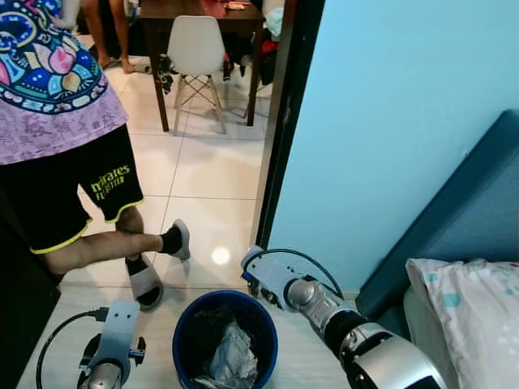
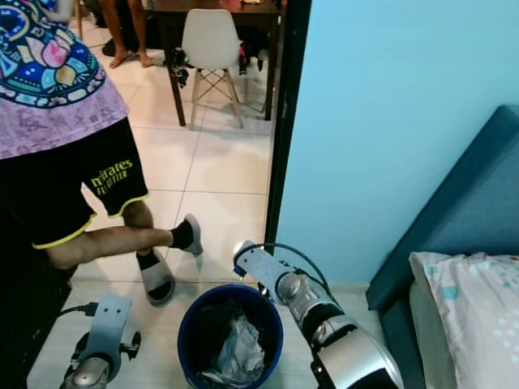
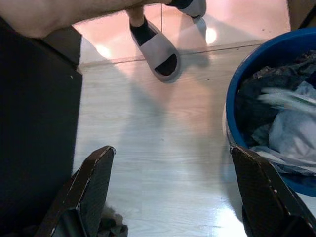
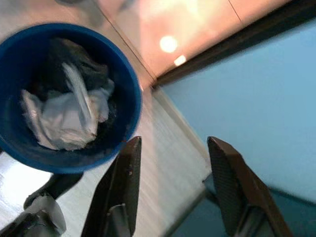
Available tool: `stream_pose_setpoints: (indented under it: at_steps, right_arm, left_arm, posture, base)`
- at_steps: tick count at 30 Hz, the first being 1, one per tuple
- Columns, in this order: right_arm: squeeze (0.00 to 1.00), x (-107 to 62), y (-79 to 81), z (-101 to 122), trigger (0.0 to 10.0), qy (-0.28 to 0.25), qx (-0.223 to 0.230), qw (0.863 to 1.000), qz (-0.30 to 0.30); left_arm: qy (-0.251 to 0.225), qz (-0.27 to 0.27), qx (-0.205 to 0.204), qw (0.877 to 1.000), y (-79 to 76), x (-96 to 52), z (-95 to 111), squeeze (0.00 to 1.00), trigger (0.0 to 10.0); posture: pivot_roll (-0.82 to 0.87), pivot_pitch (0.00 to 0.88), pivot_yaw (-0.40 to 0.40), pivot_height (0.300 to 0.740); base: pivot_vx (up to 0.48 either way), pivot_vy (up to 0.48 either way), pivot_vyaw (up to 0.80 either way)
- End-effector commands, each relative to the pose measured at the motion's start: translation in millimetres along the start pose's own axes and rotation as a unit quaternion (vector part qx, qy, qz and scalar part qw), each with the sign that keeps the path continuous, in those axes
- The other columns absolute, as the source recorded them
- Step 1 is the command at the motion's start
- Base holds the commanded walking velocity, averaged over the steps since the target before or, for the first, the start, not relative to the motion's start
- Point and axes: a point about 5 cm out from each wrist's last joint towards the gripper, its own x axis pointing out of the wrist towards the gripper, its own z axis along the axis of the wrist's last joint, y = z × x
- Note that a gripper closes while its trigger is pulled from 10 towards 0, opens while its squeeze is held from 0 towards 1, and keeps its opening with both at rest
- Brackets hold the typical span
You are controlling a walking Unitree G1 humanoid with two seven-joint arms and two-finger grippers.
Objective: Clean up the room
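Now blue bin [image 1: 185,332] just beside right pincer [image 4: 173,190].

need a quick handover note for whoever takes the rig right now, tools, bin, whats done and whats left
Left tool: open, holding nothing, low over the pale floor beside the blue bin.
Right tool: open, holding nothing, by the bin's far rim next to the blue wall.
Bin: on the floor between the two arms, already holding crumpled white paper over a dark liner.
Done: some trash sits in the bin.
Left: nothing in either tool, so find the next piece of clutter. A person in sandals stands close on the robot's left, near the doorway; mind them. Bed with a pillow lies to the right.
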Motion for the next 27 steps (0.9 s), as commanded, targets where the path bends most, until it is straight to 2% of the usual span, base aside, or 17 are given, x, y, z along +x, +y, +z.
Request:
stream_pose_setpoints:
  at_steps: [1, 5, 7, 8, 10, 12, 13, 15, 16, 18, 20, 22, 23, 25, 27]
  right_arm:
    - [0.0, -1.5, -2.4, -14.4, 10.0, 0.022, 0.024, 0.999, -0.01]
    - [0.0, -3.7, -9.1, -23.8, 10.0, 0.024, 0.059, 0.998, -0.024]
    - [0.0, -6.5, -16.9, -34.5, 10.0, 0.025, 0.113, 0.992, -0.048]
    - [0.0, -6.5, -16.9, -34.5, 10.0, 0.025, 0.113, 0.992, -0.048]
    - [0.0, -10.0, -22.9, -48.0, 10.0, 0.035, 0.14, 0.987, -0.072]
    - [0.0, -16.3, -25.3, -73.2, 10.0, 0.061, 0.181, 0.977, -0.096]
    - [0.0, -16.3, -25.3, -73.2, 10.0, 0.061, 0.181, 0.977, -0.096]
    - [0.0, -22.6, -21.3, -97.3, 10.0, 0.088, 0.207, 0.968, -0.109]
    - [0.0, -22.6, -21.3, -97.3, 10.0, 0.088, 0.207, 0.968, -0.109]
    - [0.0, -28.7, -11.7, -119.2, 10.0, 0.112, 0.25, 0.955, -0.115]
    - [0.0, -28.7, -11.7, -119.2, 10.0, 0.112, 0.25, 0.955, -0.115]
    - [0.0, -32.5, -4.2, -131.4, 10.0, 0.123, 0.284, 0.943, -0.118]
    - [0.0, -32.5, -4.2, -131.4, 10.0, 0.123, 0.284, 0.943, -0.118]
    - [0.0, -35.3, 1.2, -139.7, 10.0, 0.129, 0.325, 0.928, -0.128]
    - [0.0, -35.3, 1.2, -139.7, 10.0, 0.129, 0.325, 0.928, -0.128]
  left_arm:
    - [0.013, -0.018, 0.002, 1.0, -8.4, -2.4, -6.0, 0.0, 10.0]
    - [0.014, -0.027, -0.002, 1.0, -11.8, -1.4, -3.9, 0.0, 10.0]
    - [0.011, -0.042, -0.01, 0.999, -17.0, -0.2, -0.1, 0.0, 10.0]
    - [0.011, -0.042, -0.01, 0.999, -17.0, -0.2, -0.1, 0.0, 10.0]
    - [0.015, -0.058, -0.017, 0.998, -22.8, 0.3, 1.3, 0.0, 10.0]
    - [0.038, -0.068, -0.016, 0.997, -29.4, -1.0, -3.7, 0.0, 10.0]
    - [0.038, -0.068, -0.016, 0.997, -29.4, -1.0, -3.7, 0.0, 10.0]
    - [0.07, -0.076, -0.012, 0.995, -34.4, -4.4, -13.7, 0.0, 10.0]
    - [0.07, -0.076, -0.012, 0.995, -34.4, -4.4, -13.7, 0.0, 10.0]
    - [0.116, -0.073, -0.015, 0.99, -36.3, -9.7, -28.5, 0.0, 10.0]
    - [0.116, -0.073, -0.015, 0.99, -36.3, -9.7, -28.5, 0.0, 10.0]
    - [0.151, -0.073, -0.024, 0.986, -38.4, -14.2, -39.0, 0.0, 10.0]
    - [0.151, -0.073, -0.024, 0.986, -38.4, -14.2, -39.0, 0.0, 10.0]
    - [0.179, -0.096, -0.014, 0.979, -45.5, -20.2, -48.8, 0.0, 10.0]
    - [0.179, -0.096, -0.014, 0.979, -45.5, -20.2, -48.8, 0.0, 10.0]
  posture:
    - [0.05, 0.135, -0.065, 0.74]
    - [0.04, 0.128, -0.053, 0.74]
    - [0.03, 0.124, -0.045, 0.74]
    - [0.03, 0.124, -0.045, 0.74]
    - [0.02, 0.119, -0.041, 0.74]
    - [-0.02, 0.111, -0.028, 0.74]
    - [-0.02, 0.111, -0.028, 0.74]
    - [-0.03, 0.105, -0.022, 0.74]
    - [-0.03, 0.105, -0.022, 0.74]
    - [-0.05, 0.097, -0.014, 0.74]
    - [-0.05, 0.097, -0.014, 0.74]
    - [-0.07, 0.09, -0.005, 0.74]
    - [-0.07, 0.09, -0.005, 0.74]
    - [-0.09, 0.082, 0.009, 0.74]
    - [-0.09, 0.082, 0.009, 0.74]
  base:
    - [0.0, 0.0, 0.0]
    - [0.0, 0.0, 0.0]
    - [0.0, 0.0, 0.0]
    - [0.0, 0.0, 0.0]
    - [0.0, 0.0, 0.0]
    - [-0.407, 0.0, 0.0]
    - [-0.435, 0.0, 0.0]
    - [-0.334, 0.0, 0.0]
    - [-0.334, 0.0, 0.0]
    - [-0.362, 0.0, 0.0]
    - [-0.364, 0.0, 0.0]
    - [-0.383, 0.0, 0.0]
    - [-0.394, 0.0, 0.0]
    - [-0.398, 0.0, 0.0]
    - [-0.398, 0.0, 0.0]
